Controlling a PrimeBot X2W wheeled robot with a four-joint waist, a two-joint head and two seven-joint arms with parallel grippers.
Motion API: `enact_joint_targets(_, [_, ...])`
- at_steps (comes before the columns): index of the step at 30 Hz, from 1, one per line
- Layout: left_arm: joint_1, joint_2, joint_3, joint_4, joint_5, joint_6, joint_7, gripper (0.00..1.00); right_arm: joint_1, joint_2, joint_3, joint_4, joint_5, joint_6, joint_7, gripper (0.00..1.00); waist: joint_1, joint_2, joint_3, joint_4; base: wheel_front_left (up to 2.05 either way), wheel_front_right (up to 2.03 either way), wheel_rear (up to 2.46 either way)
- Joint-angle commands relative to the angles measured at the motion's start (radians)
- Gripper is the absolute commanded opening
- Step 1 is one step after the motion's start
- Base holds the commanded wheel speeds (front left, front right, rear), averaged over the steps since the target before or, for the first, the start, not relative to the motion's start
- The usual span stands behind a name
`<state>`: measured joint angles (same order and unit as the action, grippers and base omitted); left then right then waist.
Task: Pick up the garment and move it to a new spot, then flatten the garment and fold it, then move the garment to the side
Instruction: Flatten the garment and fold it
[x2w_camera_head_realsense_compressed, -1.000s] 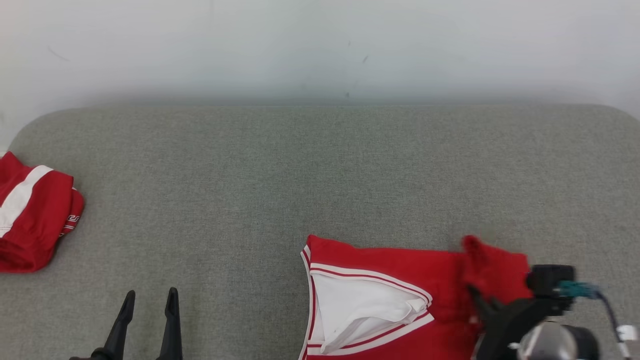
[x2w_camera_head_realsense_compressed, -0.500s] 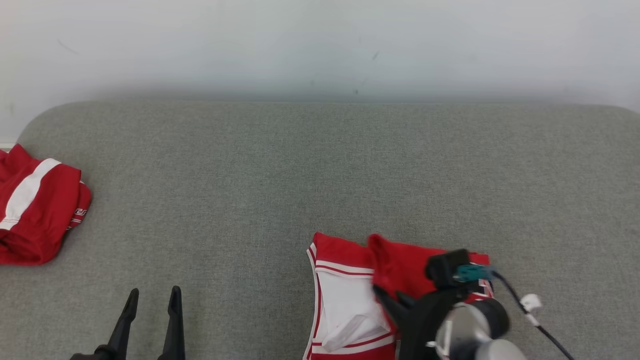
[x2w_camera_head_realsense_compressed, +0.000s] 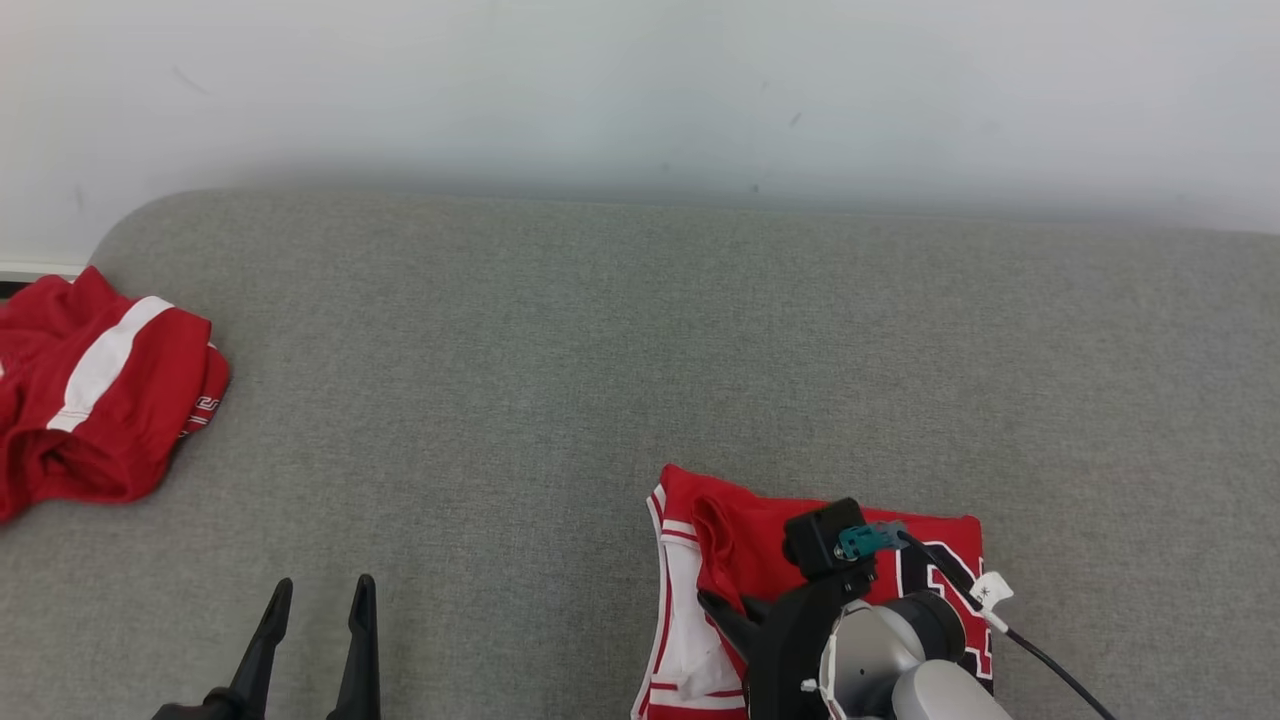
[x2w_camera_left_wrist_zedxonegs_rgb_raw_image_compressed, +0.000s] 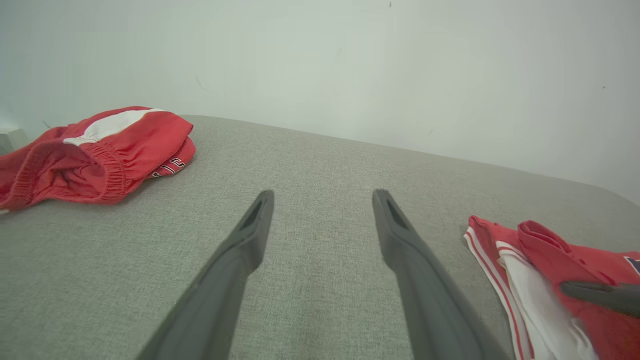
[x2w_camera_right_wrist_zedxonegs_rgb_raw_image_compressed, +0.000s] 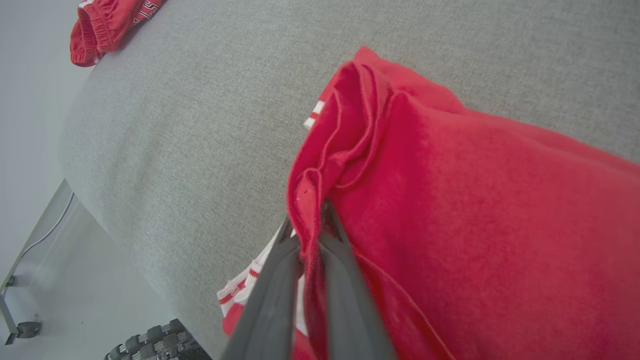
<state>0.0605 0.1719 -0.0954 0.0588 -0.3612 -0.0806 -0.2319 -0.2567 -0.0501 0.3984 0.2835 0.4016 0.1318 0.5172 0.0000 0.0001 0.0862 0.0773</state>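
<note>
1. I am watching the right gripper (x2w_camera_head_realsense_compressed: 727, 610) pinching a bunched fold of the red garment (x2w_camera_head_realsense_compressed: 770, 525). Its 2 fingers are closed tight, with cloth squeezing up between them in the right wrist view.
2. The garment is lying at the near right of the grey padded surface (x2w_camera_head_realsense_compressed: 560, 380). Its near end is running off the bottom edge of the head view, and a white panel (x2w_camera_head_realsense_compressed: 685, 620) is showing along its left edge.
3. The pinched fold is sitting over the garment's left portion, just beside that white panel, so I am judging the fold in hand to be going crosswise, right side over left.
4. The left gripper (x2w_camera_head_realsense_compressed: 318, 600) is idling well apart to the left, its 2 fingers spread and holding nothing. The right arm is by far the nearer.
5. A second red garment (x2w_camera_head_realsense_compressed: 100, 400) is lying bunched at the far left, well apart from the work.
</note>
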Motion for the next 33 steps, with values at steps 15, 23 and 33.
enact_joint_targets(15, [0.023,0.012,0.001,0.009,-0.011,-0.002,-0.017,1.0,0.055,-0.001,-0.231,-0.152,-0.017,-0.002,-0.094,1.0,0.0,-0.0001,-0.029,-0.015,0.0,0.0,0.0])
enact_joint_targets(23, [-0.003,0.0,-0.01,0.02,-0.018,-0.005,-0.025,1.0,0.229,0.0,-0.355,-0.259,-0.183,-0.002,0.005,0.19,0.0,-0.0001,-0.008,-0.03,0.0,0.0,0.0])
enact_joint_targets(33, [-0.048,0.0,-0.017,0.057,-0.022,-0.014,-0.03,1.0,0.197,0.0,-0.155,-0.15,-0.195,-0.002,-0.02,0.0,0.0,-0.0001,0.015,-0.019,0.0,0.0,0.0])
